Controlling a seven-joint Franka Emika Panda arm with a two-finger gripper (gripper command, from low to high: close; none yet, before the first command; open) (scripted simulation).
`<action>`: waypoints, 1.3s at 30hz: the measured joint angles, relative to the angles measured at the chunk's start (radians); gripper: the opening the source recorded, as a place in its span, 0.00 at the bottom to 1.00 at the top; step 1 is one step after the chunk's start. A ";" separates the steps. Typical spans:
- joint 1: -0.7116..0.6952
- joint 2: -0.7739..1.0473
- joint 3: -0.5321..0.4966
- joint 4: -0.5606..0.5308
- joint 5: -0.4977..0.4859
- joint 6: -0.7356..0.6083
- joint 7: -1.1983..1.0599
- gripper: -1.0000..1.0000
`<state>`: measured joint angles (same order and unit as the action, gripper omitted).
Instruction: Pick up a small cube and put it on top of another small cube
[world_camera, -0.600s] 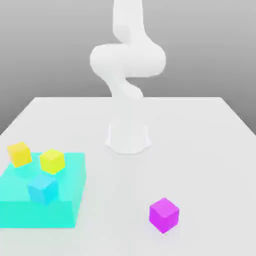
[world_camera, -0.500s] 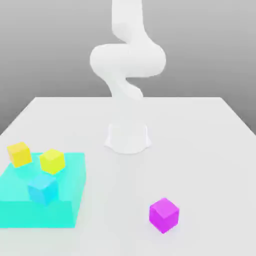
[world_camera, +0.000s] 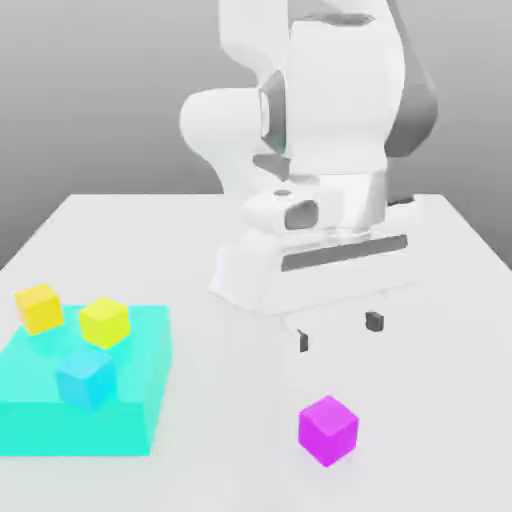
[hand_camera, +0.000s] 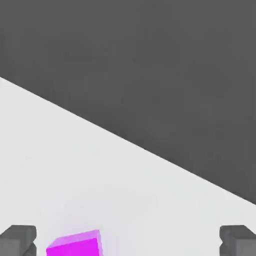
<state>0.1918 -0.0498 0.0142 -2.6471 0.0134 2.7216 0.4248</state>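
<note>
Exterior view, gripper: the gripper (world_camera: 339, 331) is hovering above the table (world_camera: 230, 400), its two dark fingertips (world_camera: 374, 321) spreading wide apart with nothing between them.
Exterior view, arm: the white arm (world_camera: 340, 100) is reaching down from above, its hand tilting slightly, one end sitting lower toward the exterior view's left.
Exterior view, magenta cube: the magenta cube (world_camera: 328, 431) is resting on the table toward the exterior view's right, lying below the gripper in the view and apart from it, one of its upright edges facing the camera.
Exterior view, block: the wide turquoise block (world_camera: 75, 428) is lying on the table at the exterior view's left, well apart from the magenta cube, and is carrying three small cubes.
Exterior view, lemon cube: the lemon cube (world_camera: 105, 323) is sitting on the block, between the orange cube and the block's right-hand side.
Exterior view, orange cube: the orange cube (world_camera: 39, 309) is sitting near the block's far edge.
Exterior view, blue cube: the blue cube (world_camera: 87, 378) is sitting near the block's front edge.
Hand view, gripper: the fingertips are standing far apart.
Hand view, magenta cube: the magenta cube is showing in part between them, untouched.
</note>
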 joint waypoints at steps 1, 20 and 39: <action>0.006 0.036 0.004 -0.017 -0.004 0.021 -0.015 0.50; 0.019 0.270 0.004 -0.041 -0.034 0.187 -0.044 0.00; -0.490 -0.213 -0.342 -0.007 -0.180 -0.298 -0.242 0.00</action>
<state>-0.2986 -0.2625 -0.3273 -2.6541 -0.1664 2.4235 0.1833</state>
